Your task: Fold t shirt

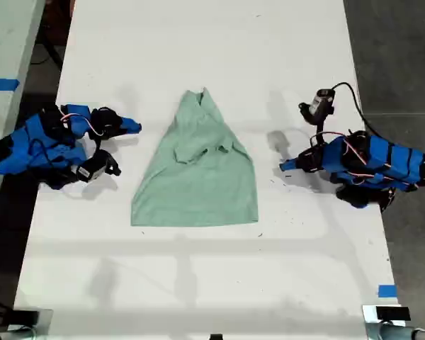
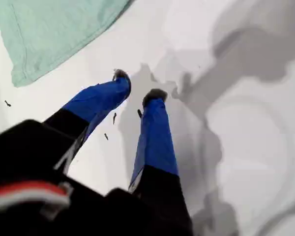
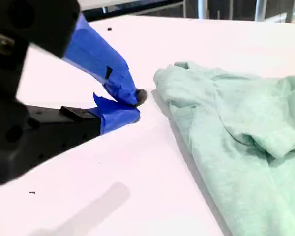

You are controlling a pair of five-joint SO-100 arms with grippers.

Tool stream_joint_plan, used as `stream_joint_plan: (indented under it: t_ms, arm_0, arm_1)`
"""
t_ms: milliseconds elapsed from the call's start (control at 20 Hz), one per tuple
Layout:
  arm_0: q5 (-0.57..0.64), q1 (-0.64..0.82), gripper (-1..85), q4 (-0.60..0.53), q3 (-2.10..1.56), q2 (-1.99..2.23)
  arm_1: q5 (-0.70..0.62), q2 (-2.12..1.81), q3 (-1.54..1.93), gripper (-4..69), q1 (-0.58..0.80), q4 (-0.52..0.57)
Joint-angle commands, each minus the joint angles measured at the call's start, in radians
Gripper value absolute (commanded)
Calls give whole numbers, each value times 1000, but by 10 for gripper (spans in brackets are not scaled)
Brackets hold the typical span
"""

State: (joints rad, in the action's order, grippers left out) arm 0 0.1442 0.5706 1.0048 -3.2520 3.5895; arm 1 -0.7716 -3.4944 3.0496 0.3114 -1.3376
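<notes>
While the t shirt lies wrinkled on the white table, my first gripper hangs slightly parted and empty, and my second gripper sits closed on nothing.

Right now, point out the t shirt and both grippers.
t shirt (image 1: pixel 198 177), exterior view, mid fabric.
my first gripper (image 2: pixel 137 84), first wrist view, between the jaws.
my second gripper (image 3: pixel 136 105), second wrist view, between the jaws.
</notes>
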Motion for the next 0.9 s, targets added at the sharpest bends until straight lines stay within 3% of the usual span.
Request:
stream_joint_plan:
  t_ms: [0, 100, 250, 350, 600, 850]
  arm_0:
    - [-11, -26, -1, -6, -37, 8]
    - [-14, -28, -2, -6, -37, 8]
    - [-9, -25, -2, -9, -37, 8]
    - [-9, -25, -2, -9, -37, 8]
    - [-14, -26, -2, -8, -37, 8]
    - [-12, -28, -3, -8, -37, 8]
  arm_1:
    - [482, 1005, -690, 114, -124, 144]
    - [505, 795, -541, 113, -114, 129]
    - [520, 488, -394, 111, -110, 20]
    - [525, 495, -416, 109, -118, -15]
    - [471, 1055, -750, 197, -160, 101]
    - [514, 1493, -922, 222, -242, 270]
